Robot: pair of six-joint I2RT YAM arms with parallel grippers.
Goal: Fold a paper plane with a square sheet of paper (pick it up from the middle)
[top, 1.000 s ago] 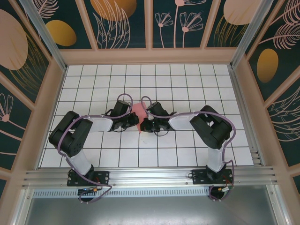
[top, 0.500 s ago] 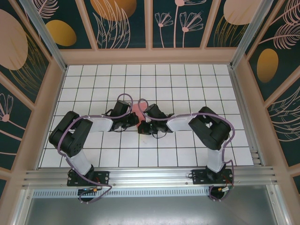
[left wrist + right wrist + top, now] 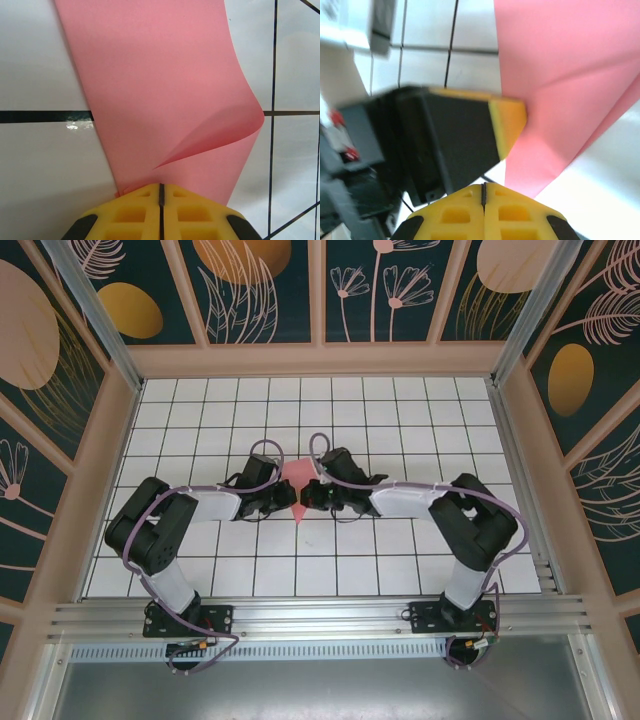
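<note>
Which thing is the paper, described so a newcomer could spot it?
Look at the middle of the white gridded table. There the left gripper and right gripper meet, and between them sits the paper: the only pink thing on the tiles, thin and pointed.

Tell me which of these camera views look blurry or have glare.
Right wrist view: the left gripper and the background beside it are smeared and soft. Left wrist view: sharp, with a small glare patch by the black grid line left of the paper. Top external view: evenly lit and crisp, soft shadows under the arms.
</note>
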